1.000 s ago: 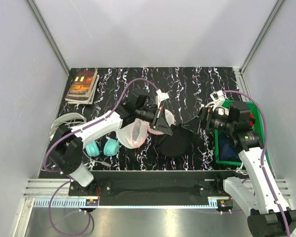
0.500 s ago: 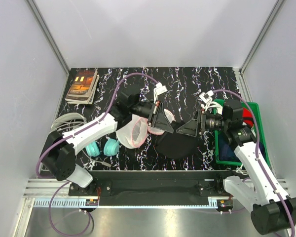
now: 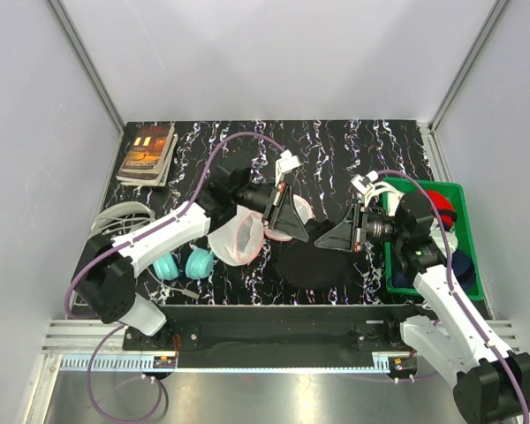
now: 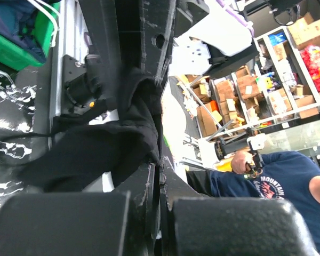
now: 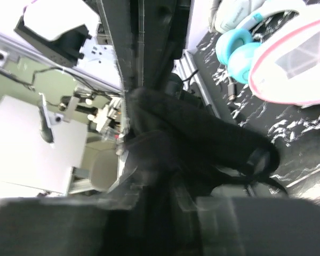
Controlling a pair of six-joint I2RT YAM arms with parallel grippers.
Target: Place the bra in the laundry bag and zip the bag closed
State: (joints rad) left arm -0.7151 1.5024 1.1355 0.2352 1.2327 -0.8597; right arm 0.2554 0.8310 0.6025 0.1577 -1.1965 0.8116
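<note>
Black limp bra (image 3: 314, 265), thinly pinched by left gripper (image 3: 299, 233) and right gripper (image 3: 324, 244), could slip out short of the laundry bag (image 3: 237, 237).

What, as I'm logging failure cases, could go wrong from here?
1. The left gripper and right gripper pinch only bunched edges of the bra, so it may slip when lifted.
2. A loose strap loop hangs below the right gripper and could catch on the zip.
3. The laundry bag lies partly under the left arm, which might knock it.
</note>
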